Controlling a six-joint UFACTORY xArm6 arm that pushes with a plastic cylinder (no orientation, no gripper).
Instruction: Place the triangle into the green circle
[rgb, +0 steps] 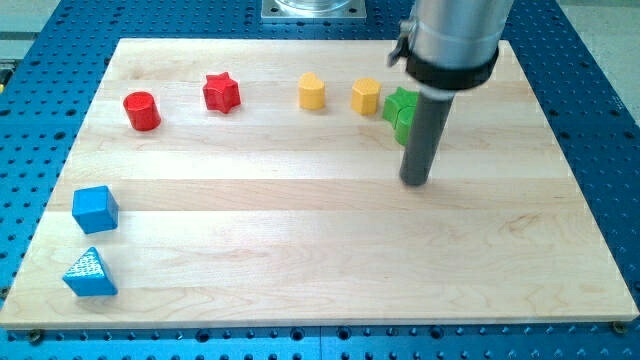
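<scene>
Blue triangle block (90, 273) sits far toward the view's bottom left of my tip (415, 183), which carries no claw and touches nothing; likely light, rigid, slides readily—push a flat side.

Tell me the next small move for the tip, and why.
Probably slide my tip toward the view's bottom left, to get behind the blue triangle. It sits far from that block now, just below the green block partly hidden by the rod, so no push toward green can start yet.
</scene>
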